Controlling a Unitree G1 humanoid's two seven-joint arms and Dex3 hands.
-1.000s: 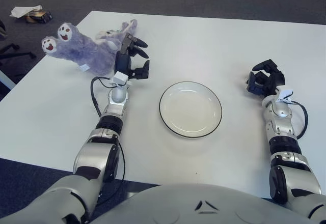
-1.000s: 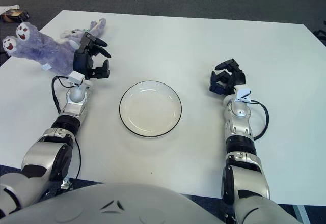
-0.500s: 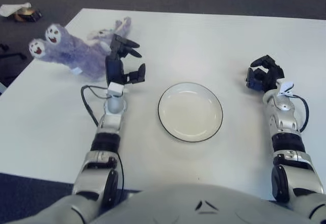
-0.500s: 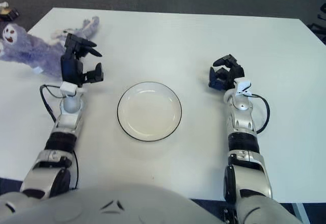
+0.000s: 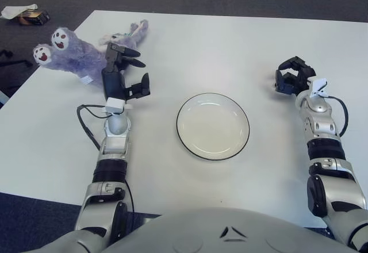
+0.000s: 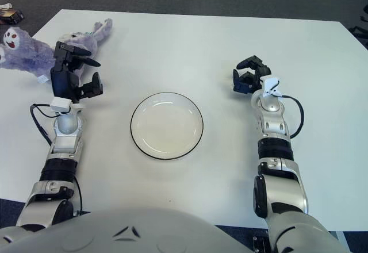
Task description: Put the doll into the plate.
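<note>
**Doll on far left of worktop, plate bare at centre**

Doll (image 5: 80, 54) is a shaggy purple plush lying on its side at the far left of the white worktop (image 5: 218, 40), two round white faces with red mouths turned leftward; a small white tag shows at its near edge, its print too small to read. The white plate (image 5: 213, 126) with a dark rim sits in the middle, well apart from the doll. The left hand (image 5: 121, 77) stands upright just beside the doll's right end, fingers (image 5: 129, 54) spread apart, clasping nothing. The right hand (image 5: 293, 76) shows right of the plate, fingers curled together on nothing.
</note>
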